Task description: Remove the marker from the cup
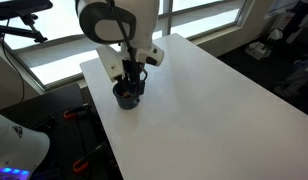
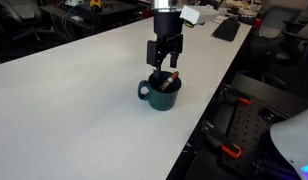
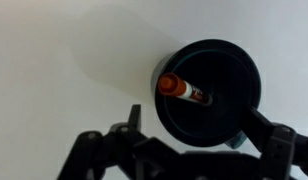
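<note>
In the wrist view, a small round dark teal-green cup (image 3: 244, 60) is seen from above on a plain white desk (image 3: 54, 60). Inside it lies a thin white marker with a red-orange end (image 3: 184, 90). Nothing else is made out in the cup.

The marker is leaned, not upright. Its red-orange end is raised against the cup wall at about 9 o'clock, and its white body runs down toward 4 o'clock, into the well. Its long axis is thus set roughly from 10 o'clock to 4 o'clock across the cup.

The black two-fingered claw (image 3: 194, 128) is released and nothing is held in it. Its fingers are spread wide at the lower edge of the wrist view, one at about 8 o'clock of the cup and one at about 4 o'clock. From the claw, the marker lies toward 12 o'clock and below.

In both exterior views the claw (image 1: 135, 78) (image 2: 165, 70) is placed directly above the cup (image 1: 125, 100) (image 2: 159, 100), close to its rim. The red tip of the marker (image 2: 171, 79) is shown just under the fingertips, and no contact with it can be confirmed.

The closing line of the fingers is judged to lie nearly along the marker's axis. A turn of the wrist, or a pinch on the raised red-orange end, is therefore likely to be needed. The cup wall beside that end is judged to be the main obstruction to a clean descent.
</note>
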